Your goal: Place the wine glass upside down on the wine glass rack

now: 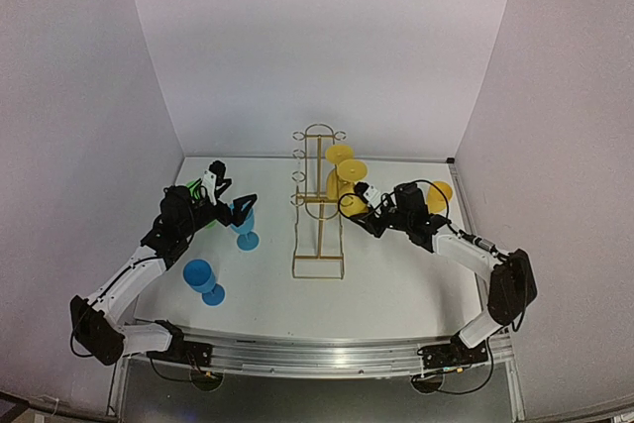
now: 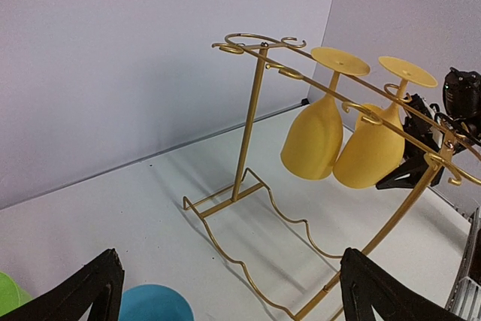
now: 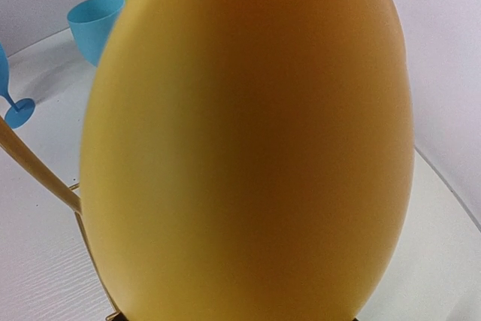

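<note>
The gold wire wine glass rack (image 1: 317,200) stands mid-table. Two yellow wine glasses hang upside down on its right side, feet above the top rail. My right gripper (image 1: 364,207) is shut on the bowl of the nearer wine glass (image 2: 370,152); that bowl (image 3: 248,148) fills the right wrist view and hides the fingers. The other hung glass (image 2: 314,137) is beside it, bowls almost touching. My left gripper (image 2: 229,261) is wide open and holds nothing, left of the rack and over a blue glass (image 1: 244,225).
A second blue glass (image 1: 201,276) stands near the left front. A green glass (image 1: 195,190) sits behind the left arm. Another yellow glass (image 1: 439,193) stands at the right behind the right arm. White walls enclose three sides.
</note>
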Controlling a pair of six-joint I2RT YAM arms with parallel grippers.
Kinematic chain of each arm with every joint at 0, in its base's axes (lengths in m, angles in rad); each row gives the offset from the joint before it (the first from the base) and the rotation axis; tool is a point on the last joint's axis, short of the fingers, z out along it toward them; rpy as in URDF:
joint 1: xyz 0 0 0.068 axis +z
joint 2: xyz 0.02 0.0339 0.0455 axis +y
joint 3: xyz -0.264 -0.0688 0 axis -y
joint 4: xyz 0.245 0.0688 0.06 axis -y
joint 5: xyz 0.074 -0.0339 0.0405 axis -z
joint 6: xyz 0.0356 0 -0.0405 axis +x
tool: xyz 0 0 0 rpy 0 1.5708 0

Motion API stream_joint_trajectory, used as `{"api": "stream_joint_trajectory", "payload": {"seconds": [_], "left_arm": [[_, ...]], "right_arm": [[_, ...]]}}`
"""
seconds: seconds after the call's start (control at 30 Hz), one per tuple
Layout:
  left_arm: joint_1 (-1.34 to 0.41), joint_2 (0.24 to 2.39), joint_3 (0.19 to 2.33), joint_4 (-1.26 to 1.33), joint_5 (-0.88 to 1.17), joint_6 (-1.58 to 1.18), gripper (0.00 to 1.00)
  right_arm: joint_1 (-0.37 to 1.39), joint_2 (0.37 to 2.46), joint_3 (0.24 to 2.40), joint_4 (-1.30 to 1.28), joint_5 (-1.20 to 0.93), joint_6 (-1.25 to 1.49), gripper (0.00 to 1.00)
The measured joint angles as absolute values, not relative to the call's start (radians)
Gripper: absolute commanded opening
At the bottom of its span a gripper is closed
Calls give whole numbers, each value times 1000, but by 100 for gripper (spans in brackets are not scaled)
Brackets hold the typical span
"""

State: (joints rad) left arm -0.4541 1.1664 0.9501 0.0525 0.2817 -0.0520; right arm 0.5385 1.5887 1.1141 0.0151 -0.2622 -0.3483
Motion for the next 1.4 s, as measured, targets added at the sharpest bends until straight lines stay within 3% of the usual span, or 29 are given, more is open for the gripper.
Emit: {"api": "stream_joint_trajectory", "payload": {"seconds": [0.8, 0.93, 1.07, 1.17, 1.3, 1.37, 1.4], "left_arm": [[-454, 1202, 995, 44, 390, 27, 99], [-454, 1213, 995, 43, 398, 27, 100], [-454, 1218, 995, 43, 400, 27, 99], [-454, 1218, 995, 43, 400, 28, 99], [-454, 1218, 995, 43, 400, 29, 99], [-454, 1218, 995, 43, 400, 30, 99], [-454, 1218, 995, 43, 400, 30, 99]], "right_arm": [[539, 1590, 1110, 15, -238, -453, 4], [539, 1606, 1110, 15, -254, -452, 7], [540, 1628, 1110, 20, -273, -448, 22], [540, 1634, 1111, 28, -284, -441, 44], [540, 1634, 1111, 28, -286, -431, 62], [540, 1634, 1111, 29, -286, -420, 89], [540, 1634, 1111, 29, -285, -415, 93]]}}
